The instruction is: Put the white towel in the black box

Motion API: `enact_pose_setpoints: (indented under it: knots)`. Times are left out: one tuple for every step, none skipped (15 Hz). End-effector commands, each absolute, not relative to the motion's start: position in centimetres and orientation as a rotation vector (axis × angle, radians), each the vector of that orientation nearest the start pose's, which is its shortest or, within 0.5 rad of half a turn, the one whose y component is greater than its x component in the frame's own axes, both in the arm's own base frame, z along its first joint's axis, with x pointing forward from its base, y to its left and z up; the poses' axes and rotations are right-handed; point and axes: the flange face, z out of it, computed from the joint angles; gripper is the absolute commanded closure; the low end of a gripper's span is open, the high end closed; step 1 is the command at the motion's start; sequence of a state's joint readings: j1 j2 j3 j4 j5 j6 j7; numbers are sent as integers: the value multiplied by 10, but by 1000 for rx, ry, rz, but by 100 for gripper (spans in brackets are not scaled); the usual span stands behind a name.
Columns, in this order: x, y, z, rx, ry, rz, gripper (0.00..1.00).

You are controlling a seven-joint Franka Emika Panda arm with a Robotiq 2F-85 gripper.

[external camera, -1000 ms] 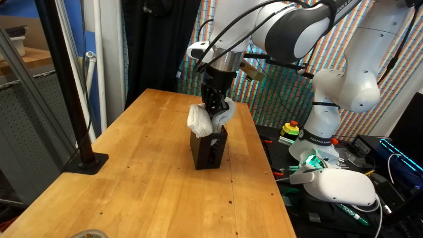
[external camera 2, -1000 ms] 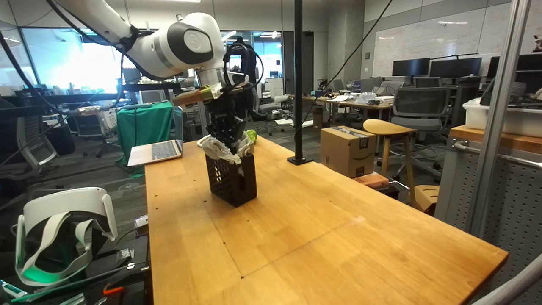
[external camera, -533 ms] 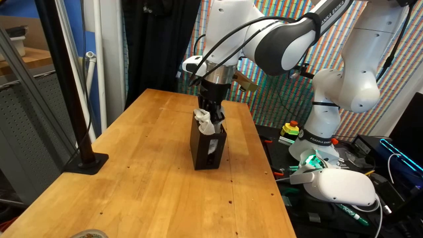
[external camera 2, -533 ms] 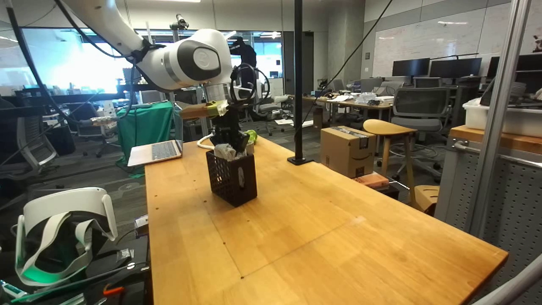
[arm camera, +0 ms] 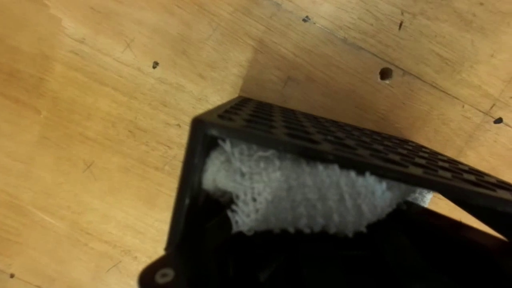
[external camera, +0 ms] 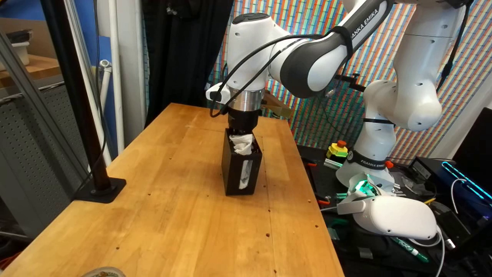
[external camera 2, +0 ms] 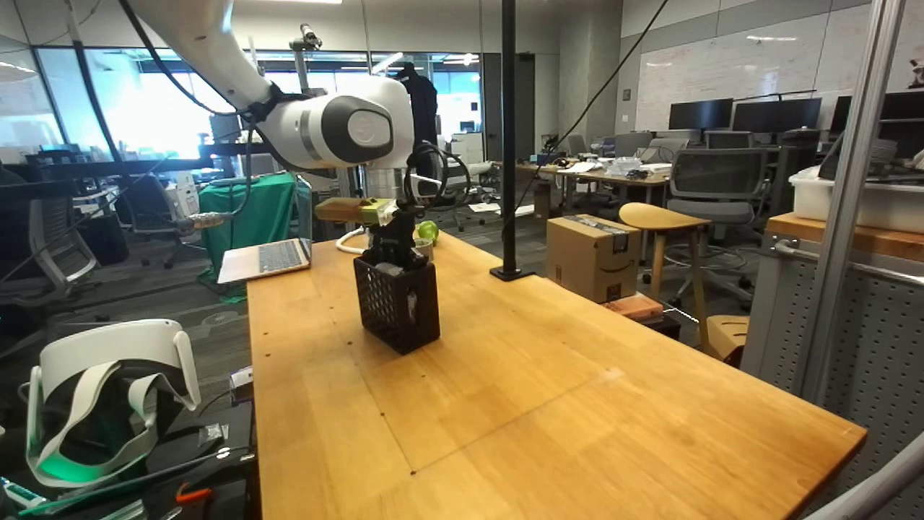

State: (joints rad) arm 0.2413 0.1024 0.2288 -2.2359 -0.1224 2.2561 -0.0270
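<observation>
The black box (external camera: pixel 235 179) stands upright on the wooden table, with perforated side walls and a slot in one end; it also shows in an exterior view (external camera 2: pixel 397 310) and the wrist view (arm camera: pixel 344 136). The white towel (external camera: pixel 243 144) lies bunched inside it, below the rim, and shows through the end slot. In the wrist view the towel (arm camera: pixel 308 192) lies along the perforated wall. My gripper (external camera 2: pixel 393 253) points straight down into the box opening. Its fingers are inside the box, hidden by the walls and darkness, so I cannot see whether they are open or shut.
A silver laptop (external camera 2: pixel 267 258) and a green round object (external camera 2: pixel 427 231) sit at the table's end. A black pole (external camera: pixel 102 165) stands on the table's edge. A round item (external camera: pixel 103 272) shows at the near edge. A white headset (external camera: pixel 396 217) lies beside the table.
My gripper has moved down into the box. The towel, which bulged over the rim on both sides of the gripper, has gone down inside with it. The box has shifted very slightly.
</observation>
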Motion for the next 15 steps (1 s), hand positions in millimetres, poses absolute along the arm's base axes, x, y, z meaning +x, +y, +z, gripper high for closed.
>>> enact_pose_setpoints:
  knots:
    - [479,235,307,-3073,-905,141,87]
    - [477,238,317,-3085,-920,121,87]
    - [475,241,325,-3092,-931,106,87]
    - [471,245,336,-3106,-950,82,87]
    - [468,249,343,-3113,-971,64,87]
    - [463,255,353,-3121,-1005,42,87]
    - [459,262,360,-3112,-1048,25,87]
    - [454,268,369,-3116,-1086,6,87]
    - [449,275,378,-3115,-1131,-14,87]
    - [444,282,388,-3119,-1167,-33,87]
    - [439,288,398,-3127,-1204,-56,87]
    - [434,294,409,-3132,-1243,-80,87]
    - [429,300,420,-3137,-1284,-107,87]
    - [426,306,431,-3140,-1323,-134,87]
    - [424,311,442,-3134,-1360,-162,87]
